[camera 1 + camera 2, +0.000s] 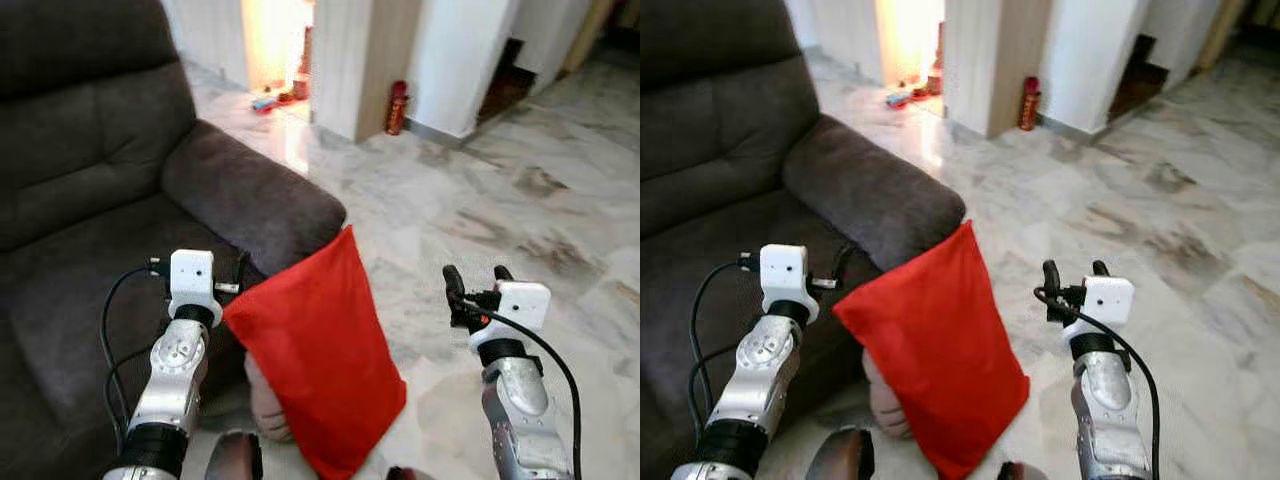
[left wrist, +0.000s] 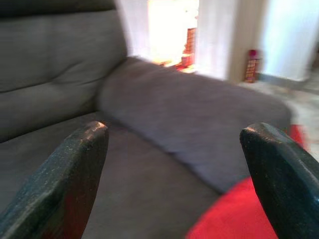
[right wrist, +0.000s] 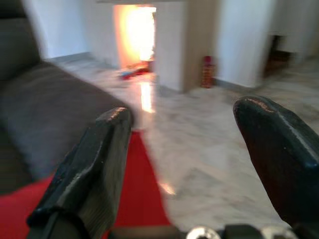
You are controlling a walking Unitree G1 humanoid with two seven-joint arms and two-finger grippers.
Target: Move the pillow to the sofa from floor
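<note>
Left eye view: a bright red pillow (image 1: 320,360) is seen standing on end on the marble floor (image 1: 480,210), tilted, with one pointed corner raised against the front of the dark grey sofa (image 1: 90,230), just below the padded armrest (image 1: 250,200). Its fabric is plain and smooth, with a soft crease along the lower edge, and its bottom corner is lost at the picture's lower edge. Something pale and rounded is glimpsed behind its lower left side, but what it is cannot be told.

Both silver arms are raised forward, one on each side of the pillow. The left gripper (image 2: 174,164) is held over the sofa seat, close beside the pillow's upper left edge; in the left wrist view its two black fingers (image 2: 70,174) are spread wide, with the seat and armrest seen between them and a patch of red at the lower corner. The right gripper (image 3: 189,149) is held over the floor, apart from the pillow's right edge; in the right wrist view its fingers (image 3: 94,169) are likewise spread wide, with nothing between them, and the red fabric is seen below. Neither gripper is seen touching the pillow.

A red cylinder (image 1: 397,107) is stood against the pale wall (image 1: 450,60) beyond, near a brightly lit doorway (image 1: 275,40).
</note>
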